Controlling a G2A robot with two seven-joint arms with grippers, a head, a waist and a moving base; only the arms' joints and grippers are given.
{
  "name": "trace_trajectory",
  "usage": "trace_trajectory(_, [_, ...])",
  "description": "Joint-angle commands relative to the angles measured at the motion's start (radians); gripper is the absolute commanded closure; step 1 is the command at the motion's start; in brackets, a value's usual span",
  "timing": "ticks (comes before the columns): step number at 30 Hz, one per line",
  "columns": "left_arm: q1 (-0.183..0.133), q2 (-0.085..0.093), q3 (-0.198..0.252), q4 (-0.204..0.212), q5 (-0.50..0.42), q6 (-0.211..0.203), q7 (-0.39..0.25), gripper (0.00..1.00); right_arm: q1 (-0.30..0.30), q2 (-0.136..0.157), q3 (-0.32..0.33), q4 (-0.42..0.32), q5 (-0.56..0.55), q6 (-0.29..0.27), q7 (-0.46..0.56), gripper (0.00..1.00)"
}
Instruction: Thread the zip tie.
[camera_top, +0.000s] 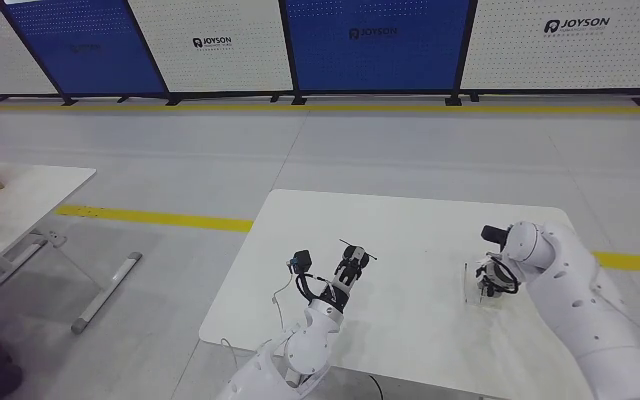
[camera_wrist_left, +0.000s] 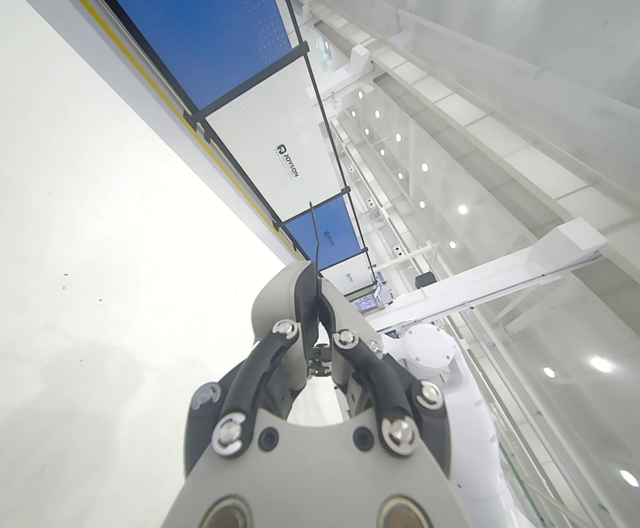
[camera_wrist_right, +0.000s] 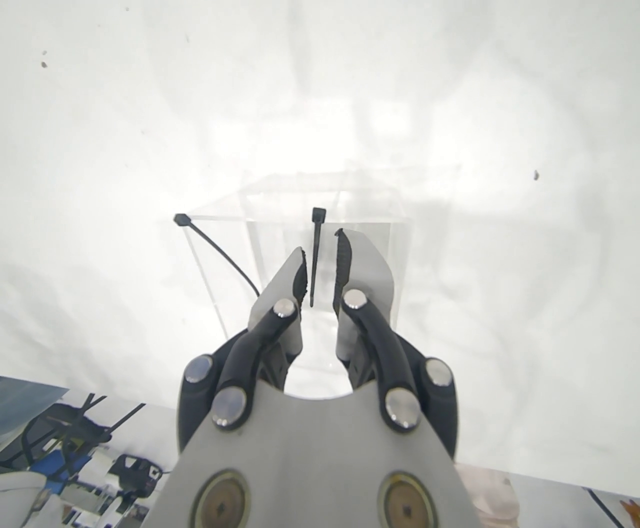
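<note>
My left gripper (camera_wrist_left: 316, 287) is shut on a black zip tie (camera_wrist_left: 314, 235), whose thin tail sticks out past the fingertips. In the top view this gripper (camera_top: 352, 262) sits over the middle of the white table (camera_top: 420, 230), tie (camera_top: 356, 244) lying crosswise at the fingertips. My right gripper (camera_wrist_right: 320, 241) is open at a clear plastic box (camera_wrist_right: 300, 200). A second black zip tie (camera_wrist_right: 315, 260) stands between its fingers, head end farthest from the gripper, touching neither pad. A third tie (camera_wrist_right: 215, 250) leans out over the box's corner. In the top view the right gripper (camera_top: 490, 275) is near the table's right side.
The clear box (camera_top: 476, 280) stands near the table's right edge. The table's front edge runs close beneath both arms. A second white table (camera_top: 35, 195) stands off to the left, across open floor with a yellow line (camera_top: 150, 216).
</note>
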Motion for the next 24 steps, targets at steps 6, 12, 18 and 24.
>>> trace_trajectory(6, [0.000,0.000,0.000,0.000,0.000,0.000,0.000,1.00,0.003,-0.010,0.009,0.002,-0.014,0.000,-0.010,1.00])
trace_trajectory(12, [0.000,0.000,0.000,0.000,0.000,0.000,0.000,1.00,-0.055,0.010,0.077,-0.118,-0.064,0.000,-0.009,1.00])
trace_trajectory(18, [0.000,0.000,0.000,0.000,0.000,0.000,0.000,1.00,-0.235,0.055,0.273,-0.425,-0.102,0.000,-0.023,1.00])
trace_trajectory(24, [0.000,0.000,0.000,0.000,0.000,0.000,0.000,1.00,-0.501,0.073,0.517,-0.792,-0.044,0.000,-0.150,1.00])
